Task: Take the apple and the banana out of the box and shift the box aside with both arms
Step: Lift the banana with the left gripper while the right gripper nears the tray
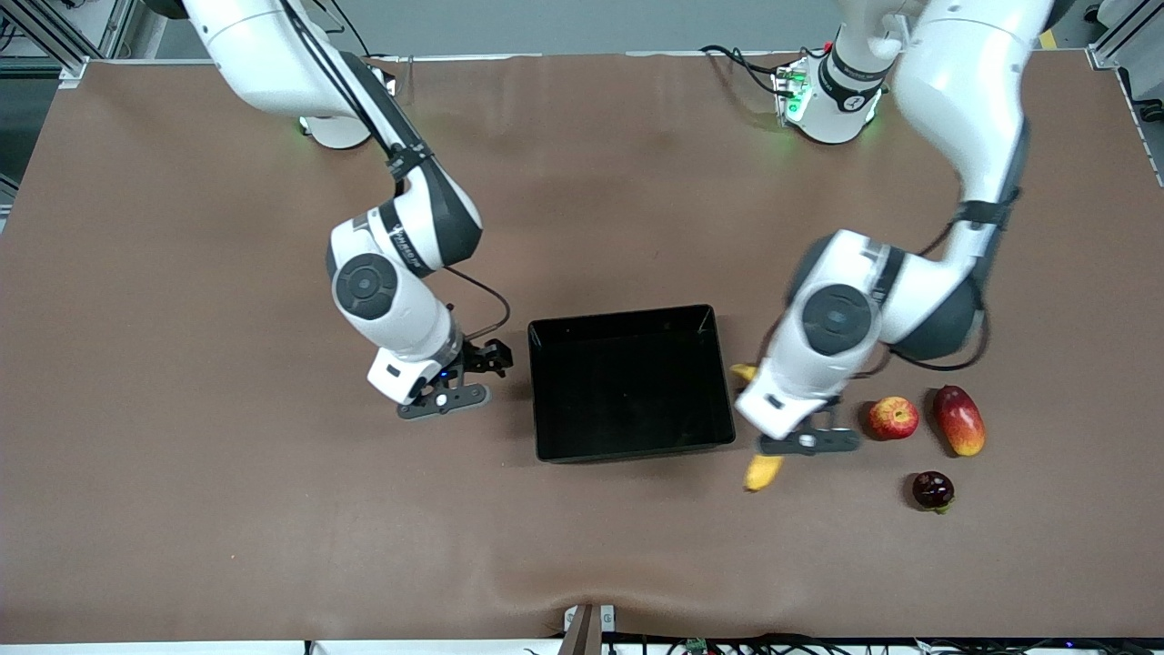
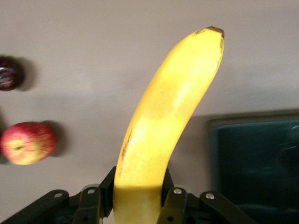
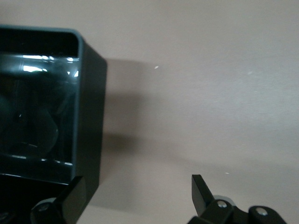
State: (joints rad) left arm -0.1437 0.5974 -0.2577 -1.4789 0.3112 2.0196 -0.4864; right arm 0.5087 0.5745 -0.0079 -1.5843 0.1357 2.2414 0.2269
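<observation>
Front view: box (image 1: 630,383) emptied, apple (image 1: 892,418) on the table, left gripper (image 1: 789,435) clamps banana (image 1: 762,470), right gripper (image 1: 462,375) spread beside the box, moving

yellow banana (image 2: 163,126), glossy black box (image 1: 629,382)

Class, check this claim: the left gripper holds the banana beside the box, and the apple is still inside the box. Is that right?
Not quite. The apple lies on the table, outside the empty box, as the front view shows. The left gripper does hold the banana beside the box.
</observation>
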